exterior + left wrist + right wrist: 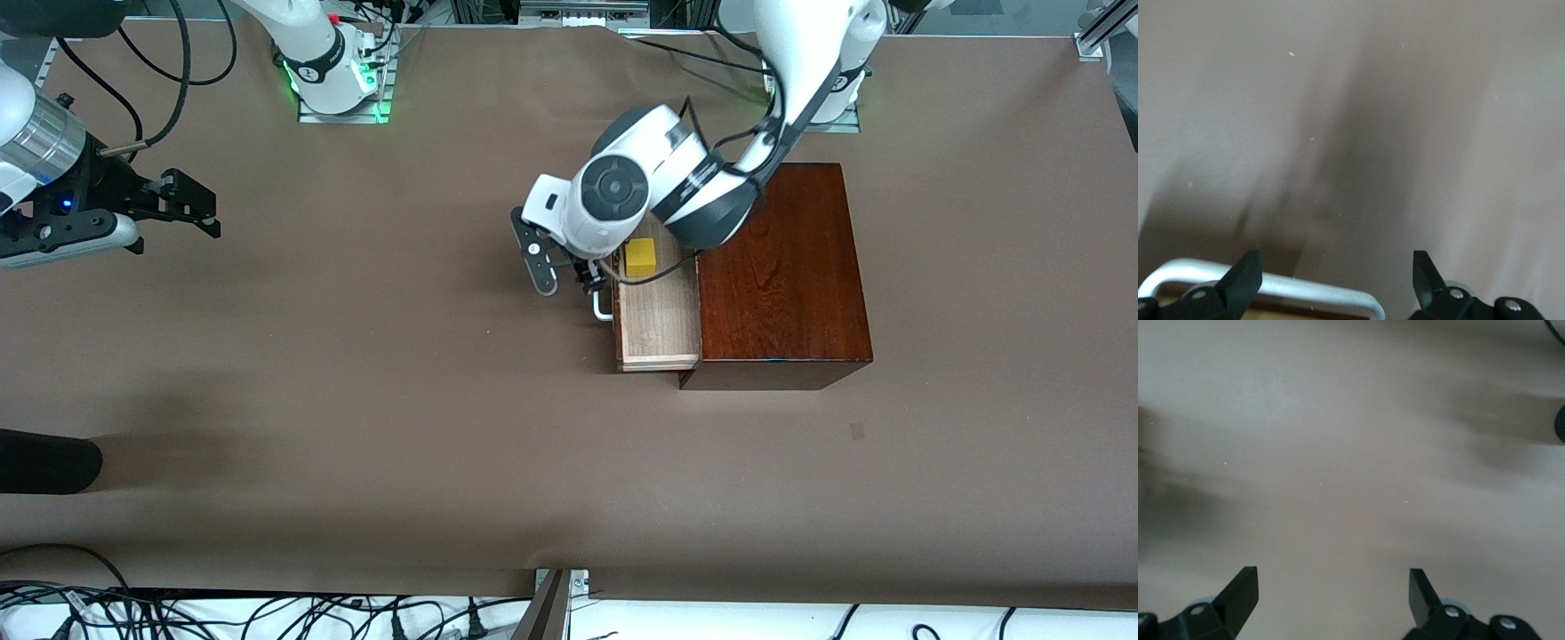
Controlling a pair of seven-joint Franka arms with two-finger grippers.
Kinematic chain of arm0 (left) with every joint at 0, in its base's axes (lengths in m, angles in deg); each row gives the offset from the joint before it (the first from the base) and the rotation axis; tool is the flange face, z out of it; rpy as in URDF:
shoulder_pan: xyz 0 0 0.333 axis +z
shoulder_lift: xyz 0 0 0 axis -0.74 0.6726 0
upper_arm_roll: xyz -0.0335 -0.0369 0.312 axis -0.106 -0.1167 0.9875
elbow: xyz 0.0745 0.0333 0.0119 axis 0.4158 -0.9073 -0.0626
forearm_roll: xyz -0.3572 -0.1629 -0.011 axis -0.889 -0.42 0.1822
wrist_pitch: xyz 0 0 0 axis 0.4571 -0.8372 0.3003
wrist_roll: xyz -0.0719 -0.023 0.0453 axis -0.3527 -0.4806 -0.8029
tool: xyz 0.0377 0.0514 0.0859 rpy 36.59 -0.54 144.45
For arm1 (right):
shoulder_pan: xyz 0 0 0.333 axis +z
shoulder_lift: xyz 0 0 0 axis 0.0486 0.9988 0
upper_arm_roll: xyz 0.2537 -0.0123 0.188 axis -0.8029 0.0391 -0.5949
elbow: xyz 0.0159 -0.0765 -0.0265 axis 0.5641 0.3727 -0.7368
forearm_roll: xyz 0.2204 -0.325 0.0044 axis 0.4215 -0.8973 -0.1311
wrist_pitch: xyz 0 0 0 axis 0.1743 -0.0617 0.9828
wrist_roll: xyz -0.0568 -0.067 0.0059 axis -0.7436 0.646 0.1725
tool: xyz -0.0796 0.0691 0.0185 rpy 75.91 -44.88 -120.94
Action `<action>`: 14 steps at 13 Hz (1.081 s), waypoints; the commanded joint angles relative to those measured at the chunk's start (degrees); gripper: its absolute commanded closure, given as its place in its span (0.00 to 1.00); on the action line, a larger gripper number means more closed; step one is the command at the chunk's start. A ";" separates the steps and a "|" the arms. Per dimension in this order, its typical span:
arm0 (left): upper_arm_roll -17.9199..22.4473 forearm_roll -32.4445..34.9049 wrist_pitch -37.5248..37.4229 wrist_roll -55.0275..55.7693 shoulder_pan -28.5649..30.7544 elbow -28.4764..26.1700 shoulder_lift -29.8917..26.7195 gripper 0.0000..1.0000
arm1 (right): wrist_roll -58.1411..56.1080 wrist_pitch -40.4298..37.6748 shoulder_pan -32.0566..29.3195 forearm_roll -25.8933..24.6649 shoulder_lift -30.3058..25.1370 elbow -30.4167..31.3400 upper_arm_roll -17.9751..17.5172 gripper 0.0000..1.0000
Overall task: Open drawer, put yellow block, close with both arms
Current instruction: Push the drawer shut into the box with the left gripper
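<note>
Centrally on the brown table (356, 400) stands the dark mahogany box (782, 276), from which the drawer (658, 324) is slid partly out toward the right arm's end of the table, exposing its pale wooden floor. Inside the tray, at the end farther from the front camera, rests the yellow block (640, 257), free of any finger. On the drawer's front sits the white bar handle (603, 307), also seen in the left wrist view (1271, 283). Over that handle and the drawer's front edge hangs the left gripper (569, 277), its wrist housing covering part of the tray; the block lies at roughly two o'clock from this gripper in the front view, just beside it. Seen from the left wrist, the two black fingers (1241, 280) are spread wide, with the handle bar crossing just beneath them and nothing clamped between. Well apart, at nine o'clock from the box, the right gripper (191, 209) waits over bare table near the right arm's end; its fingers (1238, 590) are likewise spread apart and hold nothing.
</note>
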 commanded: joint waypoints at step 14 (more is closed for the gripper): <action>0.39 16.30 -23.88 -28.28 1.68 1.10 -2.76 0.00 | 0.39 -0.32 -1.09 -0.36 0.12 -1.32 -0.61 0.00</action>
